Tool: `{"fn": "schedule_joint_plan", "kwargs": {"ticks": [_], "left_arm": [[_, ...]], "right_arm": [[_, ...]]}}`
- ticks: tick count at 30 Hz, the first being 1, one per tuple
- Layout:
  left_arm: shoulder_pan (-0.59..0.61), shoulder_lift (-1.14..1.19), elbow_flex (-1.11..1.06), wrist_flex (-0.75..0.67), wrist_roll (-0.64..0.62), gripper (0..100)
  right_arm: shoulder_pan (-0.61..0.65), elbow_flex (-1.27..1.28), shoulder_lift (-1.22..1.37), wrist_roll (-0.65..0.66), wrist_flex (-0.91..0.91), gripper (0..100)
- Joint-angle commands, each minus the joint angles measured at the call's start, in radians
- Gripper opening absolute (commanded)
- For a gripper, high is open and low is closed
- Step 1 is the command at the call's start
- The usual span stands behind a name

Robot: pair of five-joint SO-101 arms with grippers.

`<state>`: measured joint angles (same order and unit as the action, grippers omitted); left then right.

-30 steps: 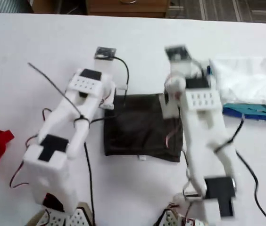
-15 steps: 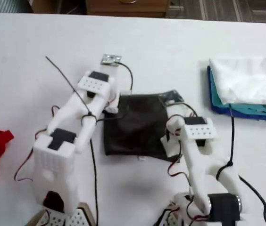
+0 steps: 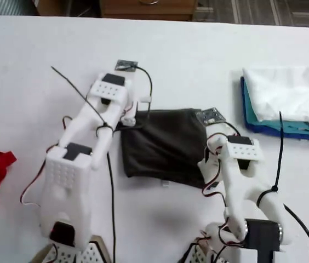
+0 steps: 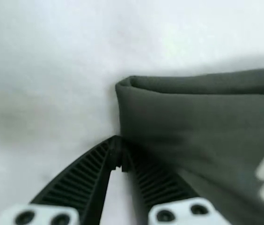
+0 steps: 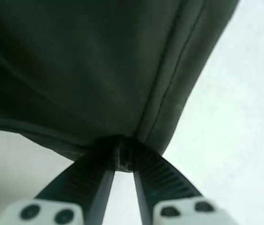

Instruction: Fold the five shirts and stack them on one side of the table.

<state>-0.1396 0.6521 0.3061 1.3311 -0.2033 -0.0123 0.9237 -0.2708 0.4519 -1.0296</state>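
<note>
Holding 1 dark shirt (image 3: 165,145), centre of table (image 3: 198,49), long axis spanning both grippers: left gripper (image 4: 116,155) pinched shut on its left edge, right gripper (image 5: 121,160) likewise on its right. Your stack (image 3: 289,104) lies rightward, nearer the right gripper.

We can read no text, label, number or sign on anything here, neither shirts, arms nor table.
</note>
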Motion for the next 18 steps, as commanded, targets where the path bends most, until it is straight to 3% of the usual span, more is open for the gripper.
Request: {"fn": "schedule_joint_plan", "kwargs": {"ticks": [1,9,15,18], "left_arm": [[0.018,-0.008,0.093,0.063,-0.002,3],[0.023,-0.009,0.369,0.322,0.034,3],[0.061,-0.009,0.585,0.456,0.057,3],[0.101,-0.035,0.585,0.454,0.057,3]], "right_arm": [[-0.012,-0.028,-0.099,0.009,-0.041,2.1],[-0.018,-0.143,-0.426,-0.014,-0.151,2.4],[0.015,-0.178,-0.387,-0.184,-0.128,26.5],[0.073,-0.189,-0.272,-0.192,-0.081,26.9]]}}
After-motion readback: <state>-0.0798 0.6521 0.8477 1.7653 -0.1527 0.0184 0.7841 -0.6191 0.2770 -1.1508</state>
